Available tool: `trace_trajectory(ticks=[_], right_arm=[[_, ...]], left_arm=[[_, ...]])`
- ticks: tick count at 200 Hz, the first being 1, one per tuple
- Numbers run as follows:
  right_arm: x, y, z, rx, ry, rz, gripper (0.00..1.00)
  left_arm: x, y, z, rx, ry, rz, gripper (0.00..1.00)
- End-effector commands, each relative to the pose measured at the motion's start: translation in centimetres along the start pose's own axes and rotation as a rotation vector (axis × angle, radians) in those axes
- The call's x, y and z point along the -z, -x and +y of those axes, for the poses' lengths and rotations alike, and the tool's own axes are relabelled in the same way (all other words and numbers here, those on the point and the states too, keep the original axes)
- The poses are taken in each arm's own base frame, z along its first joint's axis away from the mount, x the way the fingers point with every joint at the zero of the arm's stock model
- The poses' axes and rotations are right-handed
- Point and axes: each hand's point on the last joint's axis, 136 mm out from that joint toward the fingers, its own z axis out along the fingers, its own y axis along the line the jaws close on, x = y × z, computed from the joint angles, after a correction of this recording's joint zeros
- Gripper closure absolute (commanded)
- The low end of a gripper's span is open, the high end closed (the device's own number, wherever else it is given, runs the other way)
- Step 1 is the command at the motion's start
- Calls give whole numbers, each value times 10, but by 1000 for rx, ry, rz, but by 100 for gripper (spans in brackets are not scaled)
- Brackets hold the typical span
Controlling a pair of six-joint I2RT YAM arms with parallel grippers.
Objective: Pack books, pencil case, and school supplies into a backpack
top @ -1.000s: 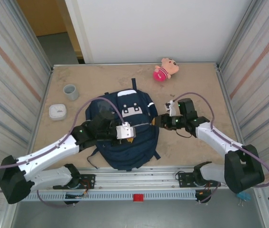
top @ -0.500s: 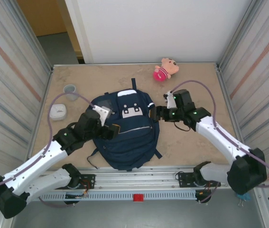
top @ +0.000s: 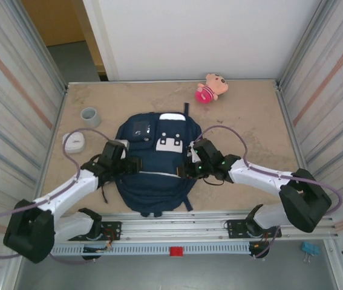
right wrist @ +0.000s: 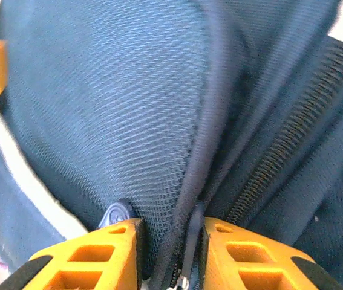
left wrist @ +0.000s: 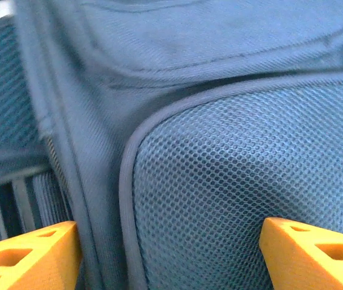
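Top view: the navy backpack (top: 156, 175) lies flat mid-table, with the left gripper (top: 132, 164) at its 9 o'clock edge and the right gripper (top: 186, 169) at its 3 o'clock edge. A pink plush toy (top: 211, 88) sits at 1 o'clock, a grey cup (top: 90, 116) at 10

Left wrist: the orange fingers (left wrist: 29, 254) stand wide apart, with the mesh pocket (left wrist: 238, 163) between them

Right wrist: the fingers (right wrist: 92, 257) are narrow, pinching a backpack seam beside the zipper (right wrist: 268, 175)
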Motion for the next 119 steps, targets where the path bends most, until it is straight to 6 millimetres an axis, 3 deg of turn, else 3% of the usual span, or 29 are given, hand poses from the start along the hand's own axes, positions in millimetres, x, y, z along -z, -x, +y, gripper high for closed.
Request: trace_trajectory(ticks=[1, 23, 47, 63, 88, 119], right_arm=[[22, 17, 41, 29, 115, -102, 60], [49, 25, 24, 22, 33, -160, 34], [78, 31, 1, -37, -33, -185, 28], [87, 35, -11, -62, -78, -190, 26], [77, 40, -16, -82, -79, -190, 25], [41, 46, -12, -98, -9, -150, 26]], left_arm=[[1, 53, -19, -57, -70, -122, 21], [9, 61, -17, -41, -64, -127, 13], [23, 57, -10, 9, -49, -146, 10], [31, 53, -3, 35, -34, -160, 10], [27, 42, 1, 54, -34, -135, 13], [4, 22, 2, 82, -46, -53, 22]])
